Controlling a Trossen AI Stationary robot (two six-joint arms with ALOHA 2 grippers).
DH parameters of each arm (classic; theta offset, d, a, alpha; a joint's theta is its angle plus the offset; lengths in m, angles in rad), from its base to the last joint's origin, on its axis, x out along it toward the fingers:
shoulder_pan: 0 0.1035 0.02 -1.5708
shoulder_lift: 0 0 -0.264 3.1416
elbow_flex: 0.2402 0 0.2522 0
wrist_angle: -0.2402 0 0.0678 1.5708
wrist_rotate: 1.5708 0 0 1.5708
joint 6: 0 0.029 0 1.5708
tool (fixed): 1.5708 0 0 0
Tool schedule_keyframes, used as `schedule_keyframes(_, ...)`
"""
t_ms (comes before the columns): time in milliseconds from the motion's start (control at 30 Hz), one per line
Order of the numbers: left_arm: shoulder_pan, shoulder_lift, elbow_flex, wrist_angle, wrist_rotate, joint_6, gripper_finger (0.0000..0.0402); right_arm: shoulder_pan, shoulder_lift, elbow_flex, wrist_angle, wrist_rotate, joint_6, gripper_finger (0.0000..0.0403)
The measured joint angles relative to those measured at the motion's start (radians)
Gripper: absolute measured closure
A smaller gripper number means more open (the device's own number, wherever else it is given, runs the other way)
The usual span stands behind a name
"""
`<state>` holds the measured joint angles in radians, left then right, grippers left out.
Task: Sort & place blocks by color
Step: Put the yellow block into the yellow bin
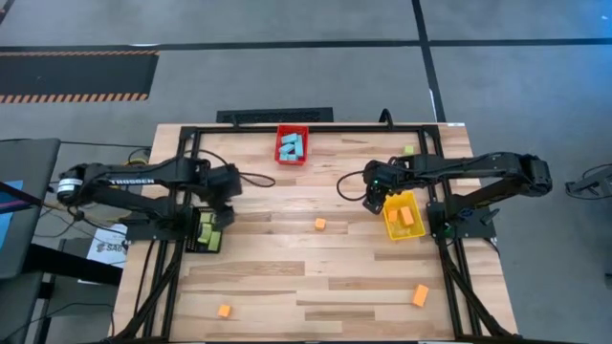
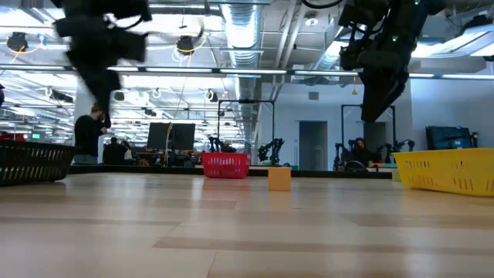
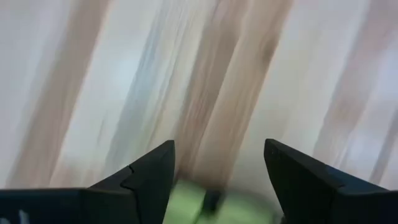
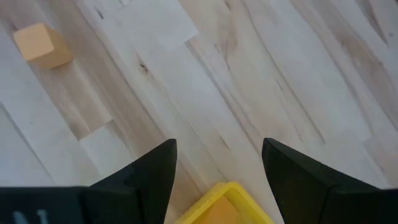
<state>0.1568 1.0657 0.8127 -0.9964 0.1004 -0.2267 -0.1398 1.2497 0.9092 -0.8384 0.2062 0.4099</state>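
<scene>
Right gripper (image 1: pixel 375 203), fingers apart and empty, hovers beside the yellow bin (image 1: pixel 403 219); nearest orange block (image 1: pixel 320 225) lies toward the table's middle.

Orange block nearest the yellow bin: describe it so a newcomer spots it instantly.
Start at the yellow bin on the table's right side. Look toward the table's middle: a small orange cube sits alone on bare wood. The other loose orange blocks lie down by the near edge.
</scene>
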Motion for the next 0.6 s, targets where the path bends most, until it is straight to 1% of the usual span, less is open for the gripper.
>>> schedule_keyframes(100,-0.041,0.012,0.001,0.242,-0.001,0.068,0.0174,0.000,0.000,0.000,-0.007,-0.001,0.000,0.0143)
schedule_keyframes(200,-0.108,0.073,0.002,0.496,-0.050,0.223,0.0175,0.000,0.000,0.000,-0.006,-0.001,0.006,0.0143)
schedule_keyframes(267,-0.151,0.137,0.002,0.677,-0.110,0.345,0.0175,0.000,0.000,0.000,-0.010,-0.001,0.014,0.0143)
schedule_keyframes(333,-0.184,0.220,0.002,0.861,-0.156,0.432,0.0175,0.002,0.000,0.000,-0.020,-0.002,0.031,0.0143)
schedule_keyframes(367,-0.193,0.265,0.001,0.946,-0.163,0.456,0.0175,0.003,0.000,0.000,-0.022,-0.003,0.034,0.0143)
schedule_keyframes(433,-0.207,0.364,0.006,1.130,-0.136,0.494,0.0174,0.007,0.000,0.000,-0.027,-0.011,0.035,0.0143)
schedule_keyframes(533,-0.211,0.510,0.028,1.259,-0.107,0.527,0.0161,0.017,0.000,0.000,-0.030,-0.025,0.035,0.0143)
schedule_keyframes(600,-0.205,0.591,0.055,1.277,-0.126,0.539,0.0148,0.023,0.000,0.000,-0.034,-0.026,0.035,0.0143)
